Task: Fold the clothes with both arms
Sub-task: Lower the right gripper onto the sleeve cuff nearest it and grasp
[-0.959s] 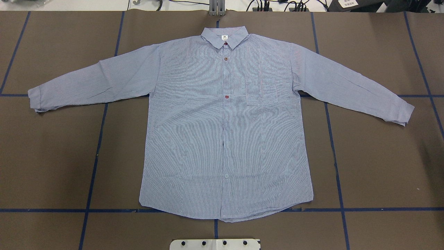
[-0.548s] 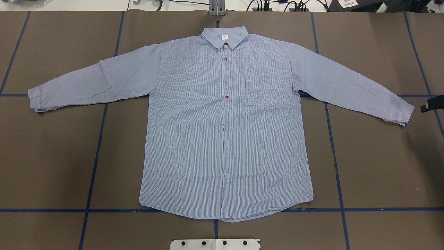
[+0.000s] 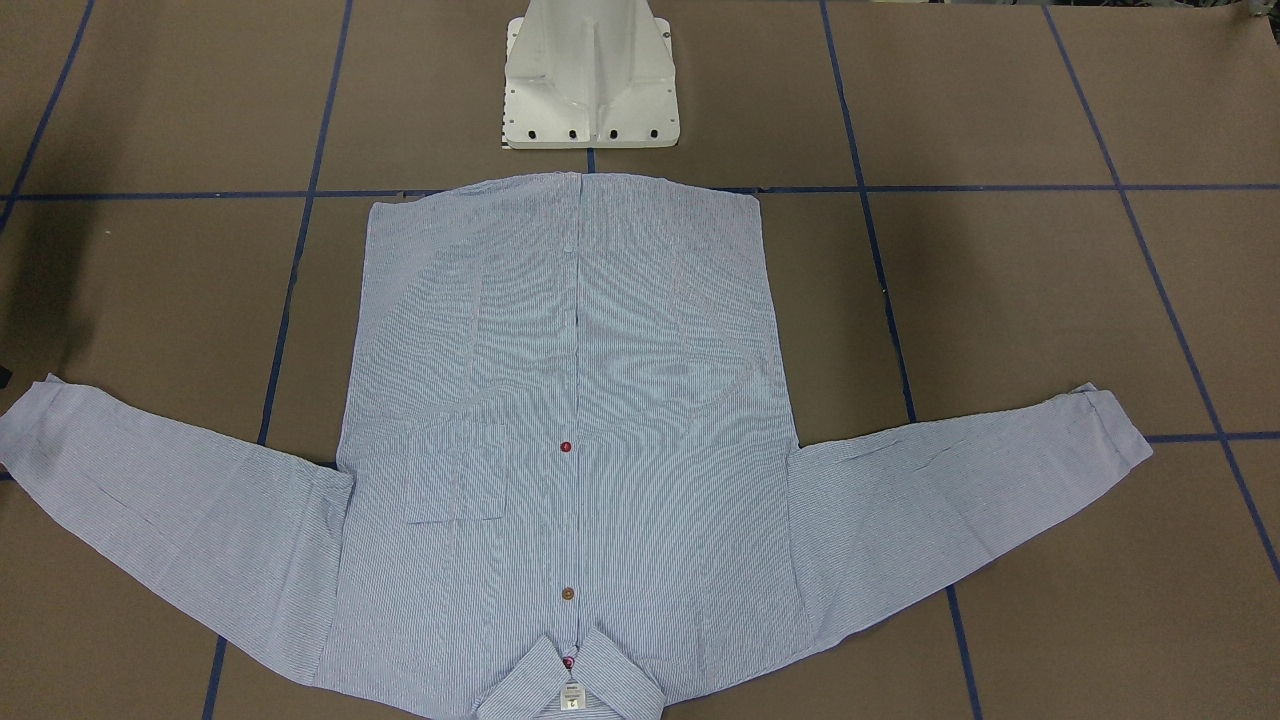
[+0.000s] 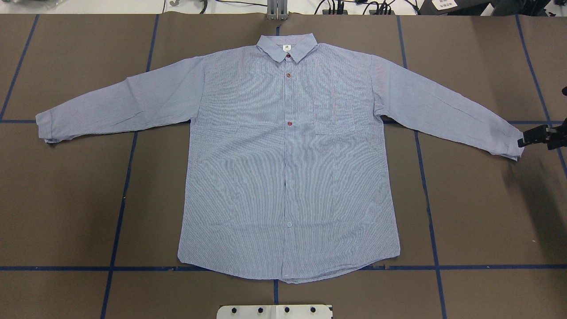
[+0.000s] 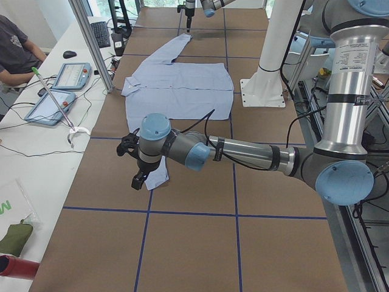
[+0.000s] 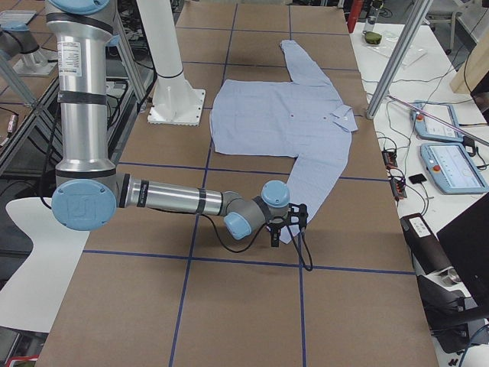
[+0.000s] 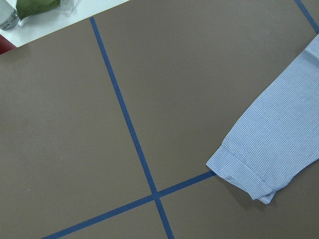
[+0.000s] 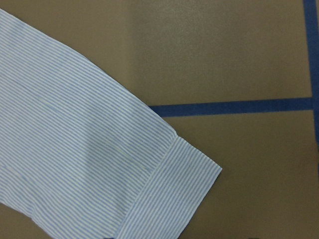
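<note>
The right pincer (image 4: pixel 525 139) sat at the right cuff (image 4: pixel 511 144), the left pincer (image 5: pixel 135 167) near the left cuff (image 7: pixel 244 174); the right one was open, but whether the left was open could not be told. The shirt (image 4: pixel 288 168) lay flat mid-bench, collar (image 4: pixel 287 46) toward the far edge. It looked light and limp, likely best pinched at the 2 cuffs. Bare bench (image 4: pixel 487 212) lay beyond both.

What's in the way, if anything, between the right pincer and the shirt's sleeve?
Nothing that shows. The right pincer is right at the cuff of the shirt, and only bare brown table lies around them.
</note>
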